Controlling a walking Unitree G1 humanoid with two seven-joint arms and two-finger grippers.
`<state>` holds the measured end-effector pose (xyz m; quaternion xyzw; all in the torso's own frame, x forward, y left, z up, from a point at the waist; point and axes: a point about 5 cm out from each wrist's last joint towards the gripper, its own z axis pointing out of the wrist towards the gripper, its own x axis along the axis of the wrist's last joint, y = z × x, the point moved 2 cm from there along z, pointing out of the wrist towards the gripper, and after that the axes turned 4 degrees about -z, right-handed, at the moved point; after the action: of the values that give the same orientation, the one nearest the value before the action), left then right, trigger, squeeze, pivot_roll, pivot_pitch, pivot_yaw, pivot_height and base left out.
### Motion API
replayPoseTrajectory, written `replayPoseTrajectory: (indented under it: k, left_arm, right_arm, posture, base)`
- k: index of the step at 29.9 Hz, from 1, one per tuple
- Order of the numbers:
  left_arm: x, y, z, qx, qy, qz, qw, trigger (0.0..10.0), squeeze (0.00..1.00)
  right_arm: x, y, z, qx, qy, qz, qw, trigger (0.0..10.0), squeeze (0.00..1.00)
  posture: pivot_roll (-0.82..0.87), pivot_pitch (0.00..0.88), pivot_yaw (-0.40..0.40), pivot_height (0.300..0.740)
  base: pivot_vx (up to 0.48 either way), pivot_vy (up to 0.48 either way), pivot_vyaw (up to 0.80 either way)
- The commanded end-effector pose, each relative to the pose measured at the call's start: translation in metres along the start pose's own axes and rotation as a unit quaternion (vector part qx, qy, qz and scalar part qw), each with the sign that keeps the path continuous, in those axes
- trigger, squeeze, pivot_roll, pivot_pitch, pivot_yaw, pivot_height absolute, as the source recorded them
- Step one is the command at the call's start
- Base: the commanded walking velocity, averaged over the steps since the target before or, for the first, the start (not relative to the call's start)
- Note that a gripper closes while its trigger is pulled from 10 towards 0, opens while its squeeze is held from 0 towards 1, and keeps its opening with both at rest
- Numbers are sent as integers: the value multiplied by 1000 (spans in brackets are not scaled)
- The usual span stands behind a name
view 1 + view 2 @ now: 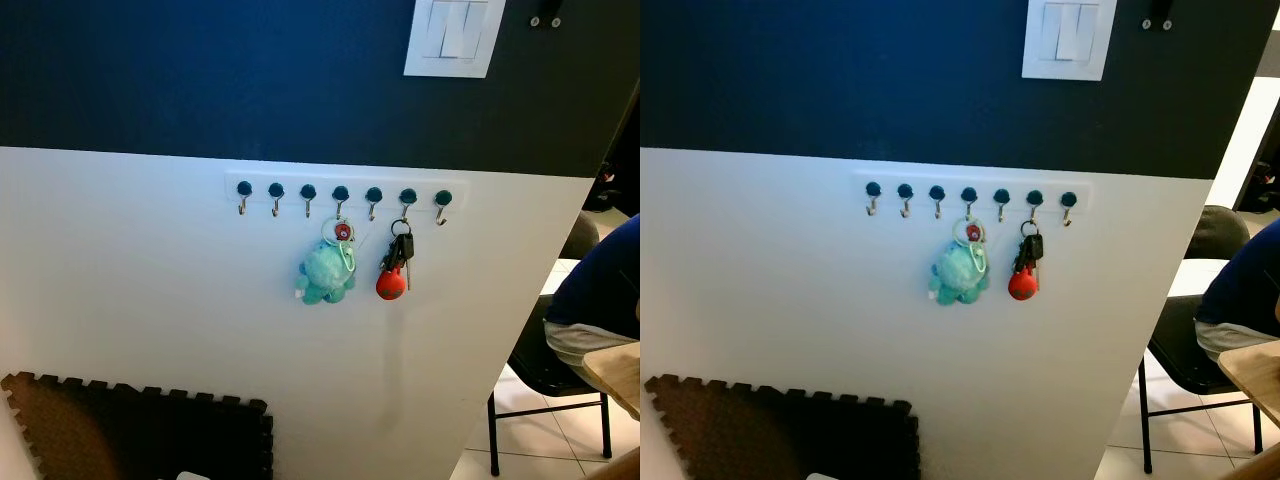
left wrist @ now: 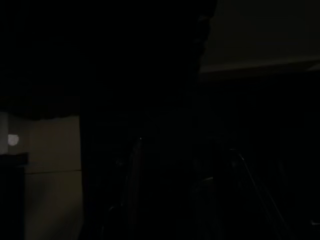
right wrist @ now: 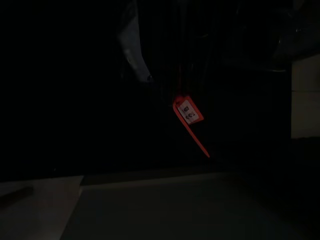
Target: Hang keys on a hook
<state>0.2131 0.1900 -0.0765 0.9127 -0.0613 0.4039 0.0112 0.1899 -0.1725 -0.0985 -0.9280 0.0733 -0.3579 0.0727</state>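
A white rack (image 1: 340,180) with several dark-knobbed hooks is fixed to the wall. A teal plush keychain (image 1: 325,272) hangs from the fourth hook from the left. A bunch of keys with a red charm (image 1: 394,268) hangs from the sixth. The three leftmost hooks (image 1: 275,197), the fifth and the last one (image 1: 442,204) are bare. In the dark right wrist view, a red key tag (image 3: 189,117) with a white label dangles below my right gripper (image 3: 167,70), which holds its keys. The left wrist view is almost black.
A white light switch (image 1: 452,35) sits on the dark upper wall. A brown foam puzzle mat (image 1: 150,430) leans at the wall's foot. At the right, past the wall's end, a person (image 1: 600,290) sits on a black chair (image 1: 545,380) by a wooden table corner (image 1: 618,375).
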Motion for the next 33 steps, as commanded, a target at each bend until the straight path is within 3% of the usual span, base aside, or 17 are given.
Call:
replayPoseTrajectory:
  k: [1, 27, 33]
  left_arm:
    - [-2, 4, 0, -4, -2, -10, 1000, 10000, 0]
    - [-1, 3, 0, -10, 2, -13, 1000, 10000, 0]
    - [0, 3, -1, -13, 7, -6, 1000, 10000, 0]
  right_arm:
    - [-1, 2, -1, -6, 2, 6, 1000, 10000, 0]
    - [0, 0, 0, -6, 3, 8, 1000, 10000, 0]
    - [0, -1, 0, -6, 3, 10, 1000, 10000, 0]
  posture:
    - [102, 33, -8, 740]
    - [105, 31, -7, 740]
    - [107, 31, -5, 740]
  base:
    - [0, 0, 0]
    - [0, 304, 0]
    - [0, 0, 0]
